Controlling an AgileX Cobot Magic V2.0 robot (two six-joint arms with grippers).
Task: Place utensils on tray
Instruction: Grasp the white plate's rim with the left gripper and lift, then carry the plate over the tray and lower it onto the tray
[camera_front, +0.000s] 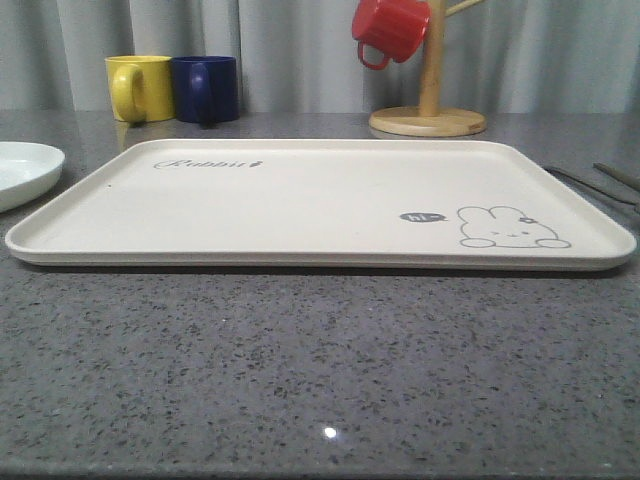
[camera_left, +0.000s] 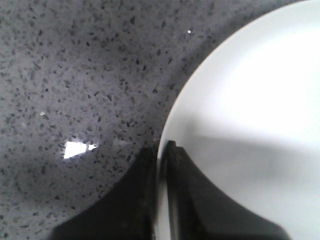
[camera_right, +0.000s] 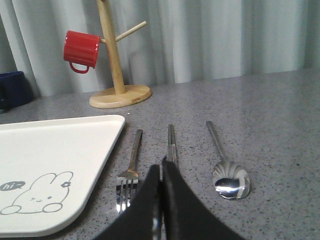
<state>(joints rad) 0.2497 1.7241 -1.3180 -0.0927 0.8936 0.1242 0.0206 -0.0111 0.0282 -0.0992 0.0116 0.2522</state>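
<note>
The cream tray (camera_front: 300, 200) with the rabbit drawing lies in the middle of the table with nothing on it. The white plate (camera_front: 20, 170) rests on the table off its left end. My left gripper (camera_left: 160, 148) is shut on the plate (camera_left: 250, 100) rim, one finger over the plate and one outside. To the right of the tray (camera_right: 50, 150) lie a fork (camera_right: 131, 170), a knife and a spoon (camera_right: 227, 175), side by side. My right gripper (camera_right: 161, 167) is shut on the near end of the knife, which lies flat.
A yellow mug (camera_front: 138, 87) and a blue mug (camera_front: 205, 88) stand behind the tray at the back left. A wooden mug stand (camera_front: 428, 118) with a red mug (camera_front: 390, 30) hanging on it stands at the back right. Grey speckled counter runs along the front.
</note>
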